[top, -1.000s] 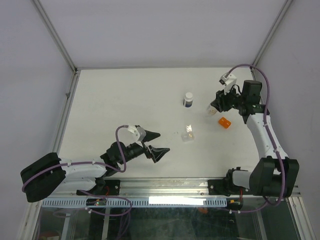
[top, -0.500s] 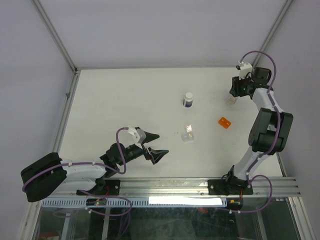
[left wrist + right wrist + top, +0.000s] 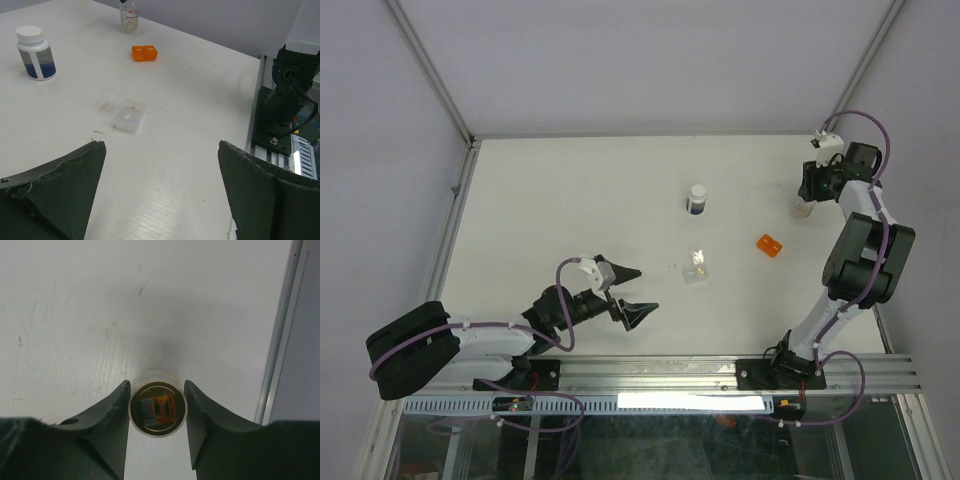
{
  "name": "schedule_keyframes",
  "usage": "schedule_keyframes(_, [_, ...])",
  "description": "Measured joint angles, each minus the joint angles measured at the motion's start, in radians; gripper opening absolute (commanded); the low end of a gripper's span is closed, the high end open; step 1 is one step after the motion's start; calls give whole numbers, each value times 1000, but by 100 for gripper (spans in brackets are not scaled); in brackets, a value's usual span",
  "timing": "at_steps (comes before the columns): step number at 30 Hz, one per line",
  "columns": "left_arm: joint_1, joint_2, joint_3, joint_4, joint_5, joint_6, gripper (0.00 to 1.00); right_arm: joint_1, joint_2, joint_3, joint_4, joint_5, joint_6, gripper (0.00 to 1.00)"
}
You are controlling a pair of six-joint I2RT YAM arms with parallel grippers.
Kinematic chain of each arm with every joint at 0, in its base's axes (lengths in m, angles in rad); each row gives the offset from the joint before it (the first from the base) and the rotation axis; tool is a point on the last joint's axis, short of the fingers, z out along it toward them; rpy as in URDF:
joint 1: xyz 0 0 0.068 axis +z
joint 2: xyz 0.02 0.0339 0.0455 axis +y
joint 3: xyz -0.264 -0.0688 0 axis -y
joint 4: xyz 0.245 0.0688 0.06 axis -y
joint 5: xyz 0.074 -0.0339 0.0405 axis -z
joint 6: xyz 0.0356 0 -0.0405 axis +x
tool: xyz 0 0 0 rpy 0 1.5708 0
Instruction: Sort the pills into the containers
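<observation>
The right gripper [image 3: 157, 390] pinches the vial [image 3: 157, 410] upright by its sides near the right edge of the table [image 3: 570, 200]; the left gripper [image 3: 646, 287] hangs spread wide near the front. Light, stiff and slick, the vial likely wants a gentle mid-body squeeze.

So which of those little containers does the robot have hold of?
The small clear vial, pinched between the right arm's fingers at the far right. The white-capped bottle, orange box and clear box sit untouched.
</observation>
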Motion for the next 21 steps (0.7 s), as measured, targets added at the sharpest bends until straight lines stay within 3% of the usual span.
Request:
schedule_keyframes(3, [0, 18, 0, 19, 13, 16, 97, -27, -6, -29, -9, 0, -27, 13])
schedule_keyframes(9, [0, 73, 11, 24, 53, 53, 96, -54, -55, -90, -33, -18, -80, 64])
schedule_keyframes(12, [0, 113, 39, 24, 76, 82, 96, -58, -81, -101, -76, -37, -106, 79])
schedule_keyframes(18, [0, 211, 123, 21, 126, 164, 96, -62, -225, -128, -173, -105, -167, 83])
schedule_keyframes(21, [0, 279, 187, -5, 132, 213, 96, -65, -315, -128, -239, -218, -215, 83])
